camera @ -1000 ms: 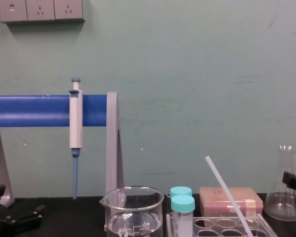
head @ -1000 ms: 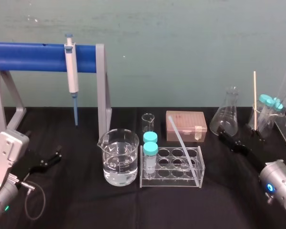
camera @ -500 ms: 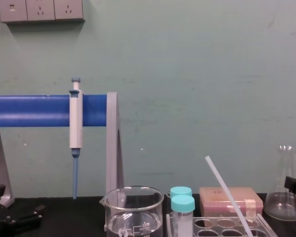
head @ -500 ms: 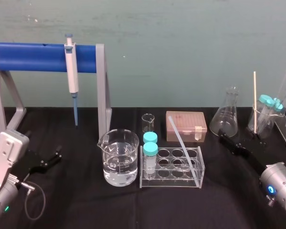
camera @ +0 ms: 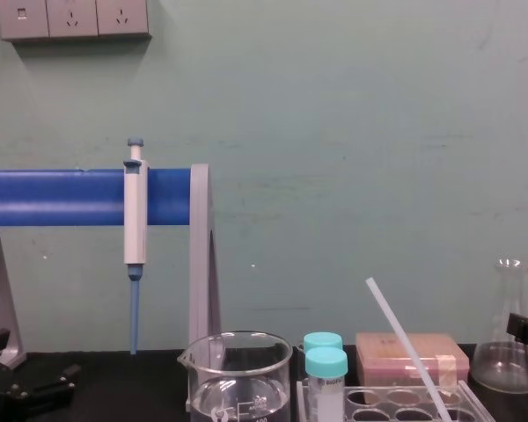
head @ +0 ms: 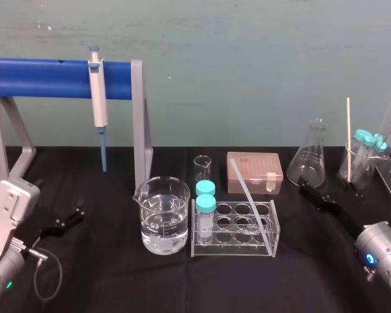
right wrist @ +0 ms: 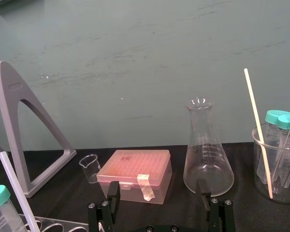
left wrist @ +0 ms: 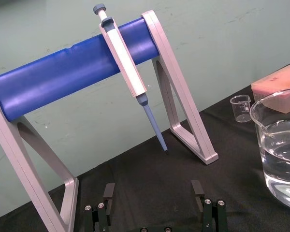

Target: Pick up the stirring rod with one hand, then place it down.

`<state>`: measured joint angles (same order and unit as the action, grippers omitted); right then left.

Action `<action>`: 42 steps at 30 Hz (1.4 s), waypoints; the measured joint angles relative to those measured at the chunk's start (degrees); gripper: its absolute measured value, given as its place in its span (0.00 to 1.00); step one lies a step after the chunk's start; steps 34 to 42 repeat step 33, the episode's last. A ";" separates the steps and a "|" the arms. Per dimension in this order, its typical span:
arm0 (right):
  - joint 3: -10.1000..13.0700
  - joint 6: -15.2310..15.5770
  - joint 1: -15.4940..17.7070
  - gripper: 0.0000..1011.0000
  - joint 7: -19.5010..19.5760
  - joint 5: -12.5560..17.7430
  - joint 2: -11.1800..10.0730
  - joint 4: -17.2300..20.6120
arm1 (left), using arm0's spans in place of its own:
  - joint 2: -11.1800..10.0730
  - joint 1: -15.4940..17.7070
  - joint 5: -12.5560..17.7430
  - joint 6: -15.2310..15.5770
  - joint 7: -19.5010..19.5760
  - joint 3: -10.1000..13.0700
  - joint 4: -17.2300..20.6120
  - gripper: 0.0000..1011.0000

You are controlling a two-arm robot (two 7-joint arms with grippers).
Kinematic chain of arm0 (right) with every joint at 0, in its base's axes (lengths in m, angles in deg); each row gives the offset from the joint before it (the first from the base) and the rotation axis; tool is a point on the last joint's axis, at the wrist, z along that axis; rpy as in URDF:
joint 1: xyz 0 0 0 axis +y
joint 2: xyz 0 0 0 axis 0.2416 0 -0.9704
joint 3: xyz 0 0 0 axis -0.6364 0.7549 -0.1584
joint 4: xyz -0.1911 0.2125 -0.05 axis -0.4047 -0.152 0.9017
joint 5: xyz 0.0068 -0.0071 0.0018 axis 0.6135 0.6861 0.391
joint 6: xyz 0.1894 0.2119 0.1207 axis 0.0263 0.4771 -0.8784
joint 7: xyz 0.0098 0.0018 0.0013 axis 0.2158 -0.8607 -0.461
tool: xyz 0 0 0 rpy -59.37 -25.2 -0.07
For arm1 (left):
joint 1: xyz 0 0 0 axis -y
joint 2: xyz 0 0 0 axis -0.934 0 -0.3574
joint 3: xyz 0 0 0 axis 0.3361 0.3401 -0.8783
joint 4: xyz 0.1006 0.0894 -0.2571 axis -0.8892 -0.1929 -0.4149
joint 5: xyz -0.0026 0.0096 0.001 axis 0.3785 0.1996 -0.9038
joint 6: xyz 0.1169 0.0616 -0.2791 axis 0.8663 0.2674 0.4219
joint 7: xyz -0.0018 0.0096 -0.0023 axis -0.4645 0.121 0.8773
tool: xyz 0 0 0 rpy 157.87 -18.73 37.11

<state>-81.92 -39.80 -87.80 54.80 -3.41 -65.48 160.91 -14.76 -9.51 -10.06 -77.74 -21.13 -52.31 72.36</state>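
Pre-grasp. Right gripper [head: 305, 188] released, empty, at 3 o'clock of rod [head: 250, 195]. Left gripper [head: 75, 215] parked, released. Next, likely: reach toward 9 o'clock, clench upper shaft.

Silver-grey casings cover both arms; the left arm [head: 10, 212] trails a thin grey cable loop [head: 52, 279] and a green light [head: 10, 284], the right arm [head: 386, 248] a glowing blue ring [head: 369, 258]. The left hand [head: 77, 213] and right hand [head: 307, 188] are black, blocky-fingered, with silver screws [left wrist: 206, 201].

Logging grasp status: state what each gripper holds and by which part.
Nothing is held. Left gripper and right gripper are open and empty; the stirring rod leans untouched in the tube rack.
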 joint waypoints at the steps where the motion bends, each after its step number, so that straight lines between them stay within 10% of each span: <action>1: -0.01 -0.01 0.00 0.99 0.00 -0.01 0.00 0.00 | 0.00 0.00 0.00 0.00 0.00 0.00 0.00 0.99; 42: -0.01 -0.05 0.00 0.99 0.01 -0.04 0.00 0.00 | 0.00 0.00 0.00 0.00 0.00 0.00 0.00 0.99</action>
